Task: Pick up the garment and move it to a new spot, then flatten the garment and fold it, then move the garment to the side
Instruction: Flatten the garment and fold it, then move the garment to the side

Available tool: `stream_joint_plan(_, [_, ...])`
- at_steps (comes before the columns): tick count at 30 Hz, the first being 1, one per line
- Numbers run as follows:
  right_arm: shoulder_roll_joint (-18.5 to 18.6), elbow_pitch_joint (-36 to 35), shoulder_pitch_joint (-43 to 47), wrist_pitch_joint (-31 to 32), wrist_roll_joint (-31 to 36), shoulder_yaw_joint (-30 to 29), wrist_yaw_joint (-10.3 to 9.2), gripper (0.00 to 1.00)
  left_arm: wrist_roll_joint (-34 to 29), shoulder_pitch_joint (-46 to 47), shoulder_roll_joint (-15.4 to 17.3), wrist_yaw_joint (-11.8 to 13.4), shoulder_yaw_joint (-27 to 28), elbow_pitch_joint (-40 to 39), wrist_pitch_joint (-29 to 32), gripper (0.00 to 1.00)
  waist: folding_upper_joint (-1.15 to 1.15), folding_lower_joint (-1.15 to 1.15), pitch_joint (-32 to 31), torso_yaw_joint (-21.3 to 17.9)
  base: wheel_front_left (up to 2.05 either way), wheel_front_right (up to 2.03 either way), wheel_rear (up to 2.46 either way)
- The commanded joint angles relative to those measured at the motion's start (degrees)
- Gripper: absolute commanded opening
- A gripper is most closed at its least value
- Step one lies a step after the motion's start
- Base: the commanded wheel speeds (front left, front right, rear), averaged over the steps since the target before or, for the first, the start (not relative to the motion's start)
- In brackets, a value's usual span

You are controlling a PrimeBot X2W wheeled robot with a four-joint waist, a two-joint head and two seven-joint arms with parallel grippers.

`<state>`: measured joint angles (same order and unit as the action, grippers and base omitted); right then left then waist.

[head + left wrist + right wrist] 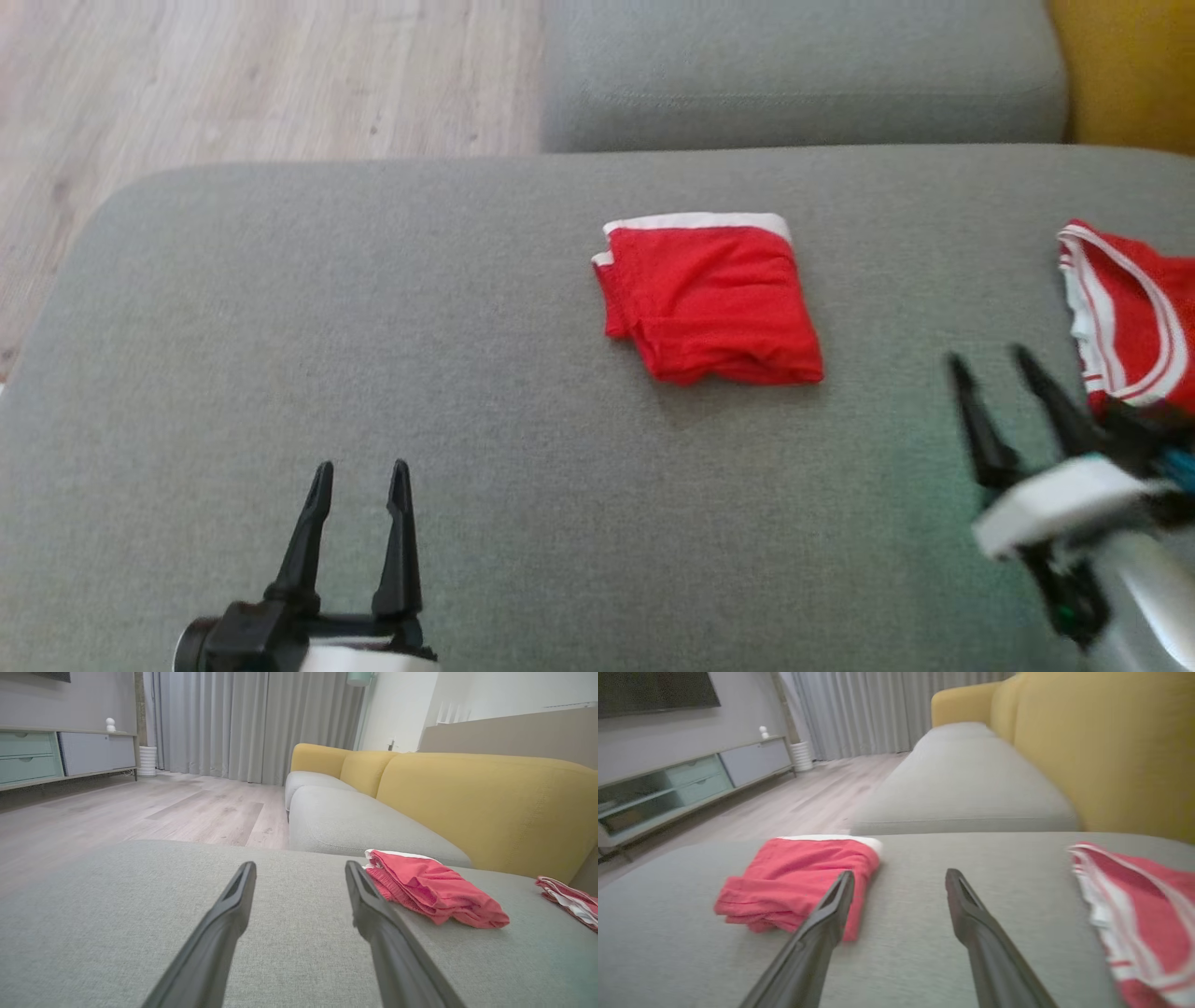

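A folded red garment (pixel 709 299) with a white band along its far edge lies flat on the grey cushion (pixel 373 327), near the middle. It also appears in the left wrist view (pixel 434 891) and the right wrist view (pixel 798 882). My right gripper (pixel 990 359) hovers open and blurred to its right, apart from it, with nothing between its fingers (pixel 899 875). My left gripper (pixel 359 471) stands open at the lower left over bare cushion (pixel 299 868), holding nothing.
A second red garment with white stripes (pixel 1130 317) lies bunched at the cushion's right edge, just beside my right gripper (pixel 1143 914). Another grey seat (pixel 803 75) and a yellow backrest (pixel 490 802) lie beyond. Wooden floor (pixel 233 84) is at the far left.
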<state>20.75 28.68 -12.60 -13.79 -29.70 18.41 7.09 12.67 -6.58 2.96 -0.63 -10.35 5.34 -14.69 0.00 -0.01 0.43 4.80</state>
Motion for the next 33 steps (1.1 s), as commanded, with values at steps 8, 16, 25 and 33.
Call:
stream_joint_plan(8, [-5.24,-6.95,9.58,-1.17,12.36,-15.21,0.4,1.0,-1.12,0.14,-0.08,-1.37,3.66,1.24,-0.3,1.0,0.0,0.01,-1.02,0.32,0.0,0.0,0.0])
stream_joint_plan(16, [-11.95,-9.72,15.39,-1.19,17.37,-19.52,0.4,1.0,-1.61,0.65,-0.08,-2.58,3.93,3.4,-0.3,1.0,0.0,0.01,-1.0,-0.11,0.0,0.0,0.0])
stream_joint_plan(25, [-12.81,-8.56,13.77,-1.19,16.2,-19.14,0.4,1.0,-1.85,1.34,-0.08,-2.7,3.85,3.16,-0.3,1.0,0.0,0.01,-0.31,-0.03,0.0,0.0,0.0])
stream_joint_plan(33, [-10.41,-10.03,0.04,12.34,2.68,-16.53,0.4,1.0,-1.2,3.66,-0.08,-2.73,2.07,2.27,-0.3,1.0,0.0,0.01,4.17,2.09,0.0,0.0,0.0])
